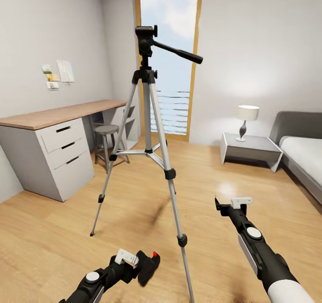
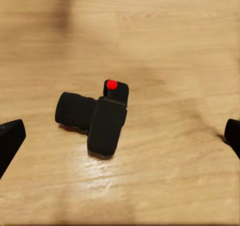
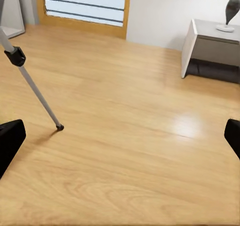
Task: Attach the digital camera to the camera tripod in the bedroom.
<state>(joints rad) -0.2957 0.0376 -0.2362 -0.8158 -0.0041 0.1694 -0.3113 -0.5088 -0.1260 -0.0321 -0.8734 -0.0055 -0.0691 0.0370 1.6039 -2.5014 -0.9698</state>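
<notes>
In the head view, the camera tripod (image 1: 148, 147) is seen standing upright on the light wood floor (image 1: 53, 240) of the bedroom, in front of the tall wood-framed window (image 1: 170, 57). Its black head and long black handle are raised at the top, with no camera mounted on them. A grey desk (image 1: 56, 153) with a wooden top and a stool (image 1: 106, 144) are placed by the left wall, and a bedside table (image 1: 250, 150) with a lamp (image 1: 246, 120) and the corner of a grey bed (image 1: 299, 153) are seen at the right. The digital camera (image 1: 149, 267) is seen low in the picture, just ahead of the left gripper (image 1: 142, 263), beside the tripod's near leg; whether it is gripped cannot be told from here. The right gripper (image 1: 230, 203) is held out over bare floor to the right of the tripod.

In the left wrist view, the digital camera (image 2: 97, 118) is shown lying on the plank floor, lens sideways and red button upward. The left gripper (image 2: 120, 136) is spread wide, its fingertips well apart from the camera on either side.

In the right wrist view, the right gripper (image 3: 120, 138) is likewise held wide apart with nothing between its fingertips. One tripod leg (image 3: 32, 86) is seen planted on the floor, with the window's lower part and the bedside table (image 3: 212, 48) beyond.
</notes>
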